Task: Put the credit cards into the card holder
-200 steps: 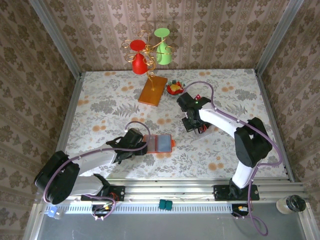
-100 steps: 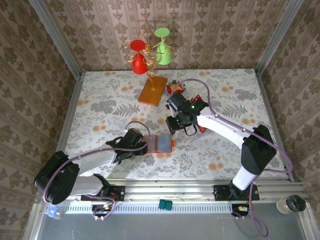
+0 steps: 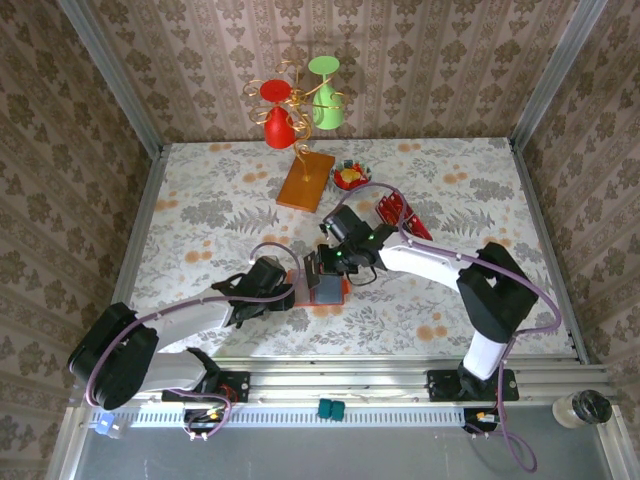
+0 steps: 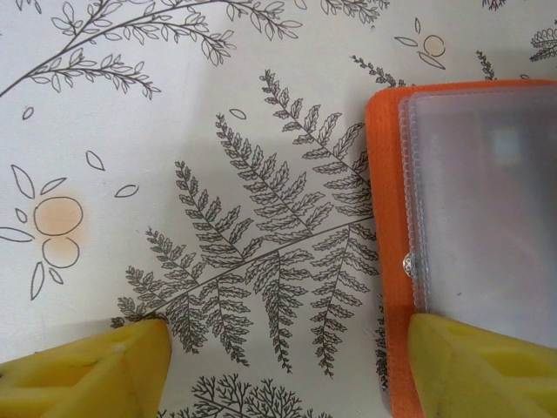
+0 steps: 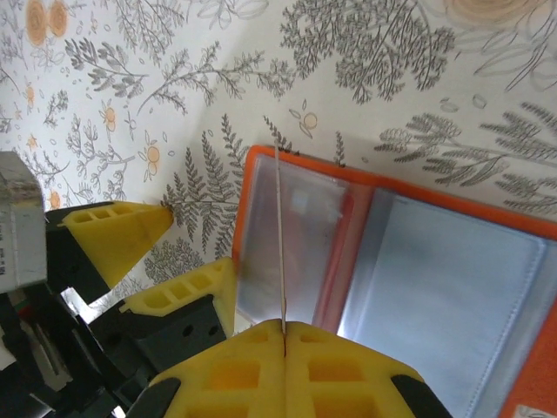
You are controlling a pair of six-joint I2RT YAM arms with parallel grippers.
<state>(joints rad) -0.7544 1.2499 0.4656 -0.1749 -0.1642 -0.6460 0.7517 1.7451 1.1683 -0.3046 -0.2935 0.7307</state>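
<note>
- The right pincer (image 5: pixel 285 329) is clamped shut on one thin credit card (image 5: pixel 279 244), seen edge-on as a pale line. The card stands upright over the open orange folding card holder (image 5: pixel 452 270), above the translucent greyish-blue pocket nearest the left arm.
- The left pincer (image 4: pixel 289 331) stands open. One yellow finger (image 4: pixel 479 366) rests on the holder's orange border, and the other is on the fern-printed tabletop (image 4: pixel 218 131) just beside it. This looks like a brace against sliding, so it should hold there while the card goes in.
- The holder lies flat and open near the middle of the tabletop, between the two arms. A small pile of red cards (image 3: pixel 393 210) lies well apart, towards the far right.
- For a clean insertion, the card's leading edge must find the mouth of the pocket, which I cannot place with certainty from these views.
- The card likely needs tilting from upright towards flat, so it slides under the clear film rather than stubbing on top of it.
- Push slowly along the pocket. The thin film may buckle, or the half away from the left pincer may lift.
- Let go only once most of the card is seated.
</note>
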